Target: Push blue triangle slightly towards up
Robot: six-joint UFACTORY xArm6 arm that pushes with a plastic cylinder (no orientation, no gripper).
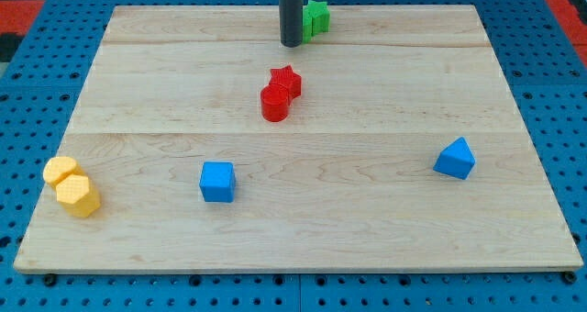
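Blue triangle (455, 158) sits at the right of the frame, a little below mid-height, resting flat on the wooden board (367, 211) and well inside its right edge. Nothing touches it. I see no claw on this rig, so there is no open or closed state to report: the arm ends in a dark rod, and my tip (292, 44) stands near the top centre of the frame, well apart from the blue triangle, up and to its left.

Just beside the rod, on its right, is a green block (317, 16); the rod overlaps its left part, and I cannot tell whether they touch. Its shape is not clear to me.

Below my tip, around the centre of the frame, a red star (286, 80) and a red cylinder (274, 103) sit touching each other, the cylinder lower and slightly left.

A blue cube (217, 182) lies in the lower left-centre, on its own.

At the far lower left, two yellow blocks (71, 185) are pressed together near the board's left edge; the lower one looks hexagonal, the upper one rounded.
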